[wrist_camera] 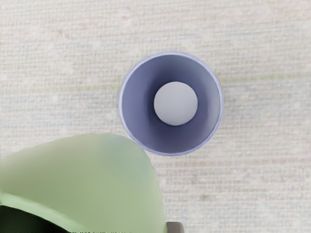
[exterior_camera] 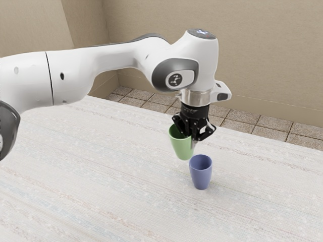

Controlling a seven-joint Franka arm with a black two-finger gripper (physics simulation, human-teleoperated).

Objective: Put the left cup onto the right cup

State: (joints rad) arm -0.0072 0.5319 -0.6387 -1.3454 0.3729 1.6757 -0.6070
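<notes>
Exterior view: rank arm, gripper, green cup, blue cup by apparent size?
1. arm, by far the largest.
2. gripper, a bit bigger than either cup.
3. green cup and blue cup: they look about alike. The green cup is partly hidden by the gripper, so no ranking between them.

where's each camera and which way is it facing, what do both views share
Exterior view: off to the arm's side, above table height, looking across the table toward the walls; shows the white arm and the black claw shut on the green cup, held up next to the blue cup.
Wrist view: on the hand, looking straight down into the blue cup; the green cup sits close under the camera, by a dark bit that may be the claw.
Shared: both cups and the table.
</notes>
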